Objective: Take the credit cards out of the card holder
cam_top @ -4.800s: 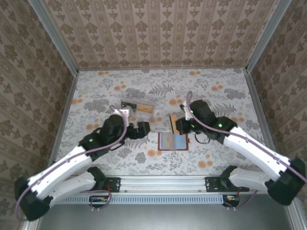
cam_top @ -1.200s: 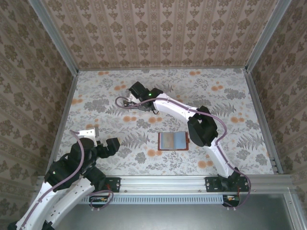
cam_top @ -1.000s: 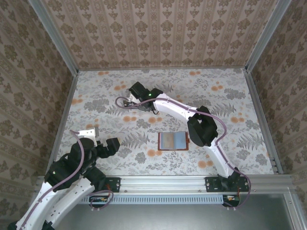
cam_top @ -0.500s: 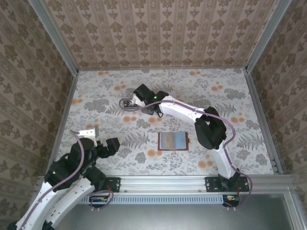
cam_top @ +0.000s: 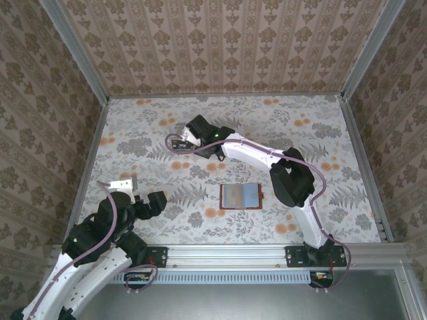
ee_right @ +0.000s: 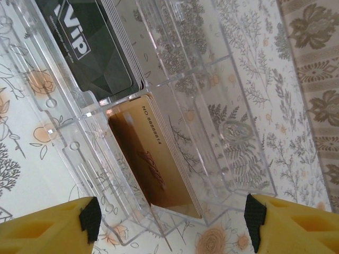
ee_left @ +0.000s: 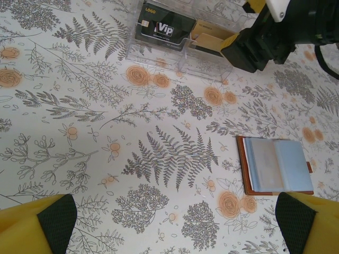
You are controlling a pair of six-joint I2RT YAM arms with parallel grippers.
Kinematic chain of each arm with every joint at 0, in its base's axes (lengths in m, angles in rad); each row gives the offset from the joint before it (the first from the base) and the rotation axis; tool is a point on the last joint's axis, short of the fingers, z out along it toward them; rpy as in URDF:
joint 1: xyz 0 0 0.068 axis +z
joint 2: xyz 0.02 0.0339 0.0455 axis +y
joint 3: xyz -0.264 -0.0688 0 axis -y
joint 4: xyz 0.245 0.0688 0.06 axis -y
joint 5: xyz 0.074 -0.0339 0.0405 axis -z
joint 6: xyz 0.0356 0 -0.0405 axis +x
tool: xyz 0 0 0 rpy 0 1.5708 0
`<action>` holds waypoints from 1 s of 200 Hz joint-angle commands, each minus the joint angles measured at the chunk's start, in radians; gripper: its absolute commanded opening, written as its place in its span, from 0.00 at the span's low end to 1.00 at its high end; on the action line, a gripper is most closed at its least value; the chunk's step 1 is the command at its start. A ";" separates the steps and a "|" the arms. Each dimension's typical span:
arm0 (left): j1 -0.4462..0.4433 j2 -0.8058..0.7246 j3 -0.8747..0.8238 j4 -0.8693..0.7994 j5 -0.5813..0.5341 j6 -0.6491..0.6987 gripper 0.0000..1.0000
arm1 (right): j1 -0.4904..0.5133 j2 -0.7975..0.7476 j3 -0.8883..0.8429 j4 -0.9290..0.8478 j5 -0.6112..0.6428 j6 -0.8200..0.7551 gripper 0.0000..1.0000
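right jaws are hanging released over the clear box (ee_right: pixel 243 121) holding both credit cards (ee_right: pixel 153 159); left jaws are gaping empty; card holder (cam_top: pixel 240 196) is lying open toward the tabletop's (cam_top: pixel 300 133) near edge.

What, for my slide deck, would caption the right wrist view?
Open yellow fingers above a clear plastic box whose adjoining compartments hold a dark Vip card and a gold card.

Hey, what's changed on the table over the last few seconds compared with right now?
The right gripper carried the gold card from beside the wallet across to the clear box, set it in next to the black card, and has opened. The left gripper pulled back toward its base, open. The wallet stayed put, lying open.
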 commanded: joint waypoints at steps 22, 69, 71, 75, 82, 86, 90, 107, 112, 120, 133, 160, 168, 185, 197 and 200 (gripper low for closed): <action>0.005 0.005 -0.001 0.006 -0.005 -0.003 1.00 | -0.010 0.054 0.040 0.002 0.034 -0.012 0.76; 0.005 0.012 -0.001 0.007 -0.008 -0.001 1.00 | -0.017 0.075 0.045 0.066 0.115 -0.016 0.76; 0.006 0.012 -0.001 0.008 -0.008 -0.001 1.00 | -0.018 0.076 0.045 0.066 0.116 -0.016 0.76; 0.006 0.013 -0.001 0.009 -0.008 -0.001 1.00 | -0.019 0.077 0.046 0.066 0.115 -0.013 0.76; 0.007 0.013 -0.001 0.008 -0.007 -0.002 1.00 | -0.023 0.078 0.046 0.070 0.117 -0.012 0.76; 0.008 0.013 -0.001 0.009 -0.007 -0.002 1.00 | -0.023 0.078 0.046 0.073 0.120 -0.009 0.76; 0.008 0.013 -0.001 0.008 -0.008 -0.003 1.00 | -0.024 0.079 0.046 0.075 0.123 -0.008 0.76; 0.008 0.014 -0.001 0.010 -0.006 -0.001 1.00 | -0.031 0.079 0.051 0.072 0.118 0.000 0.76; 0.008 0.015 -0.002 0.010 -0.006 -0.001 1.00 | -0.033 0.080 0.052 0.073 0.120 0.000 0.76; 0.009 0.015 -0.001 0.009 -0.007 -0.001 1.00 | -0.034 0.082 0.052 0.074 0.125 0.001 0.75; 0.009 0.015 -0.001 0.010 -0.006 -0.001 1.00 | -0.036 0.084 0.053 0.079 0.131 0.002 0.75; 0.009 0.015 -0.001 0.009 -0.007 0.000 1.00 | -0.037 0.088 0.059 0.086 0.142 0.007 0.75; 0.009 0.015 -0.001 0.009 -0.006 -0.001 1.00 | -0.037 0.087 0.060 0.088 0.142 0.010 0.75; 0.009 0.015 -0.001 0.010 -0.005 0.000 1.00 | -0.037 0.087 0.066 0.071 0.129 0.017 0.75; 0.010 0.015 -0.001 0.010 -0.004 0.001 1.00 | -0.037 0.087 0.068 0.066 0.128 0.020 0.75; 0.009 0.015 -0.001 0.010 -0.004 0.001 1.00 | -0.037 0.087 0.068 0.066 0.127 0.021 0.75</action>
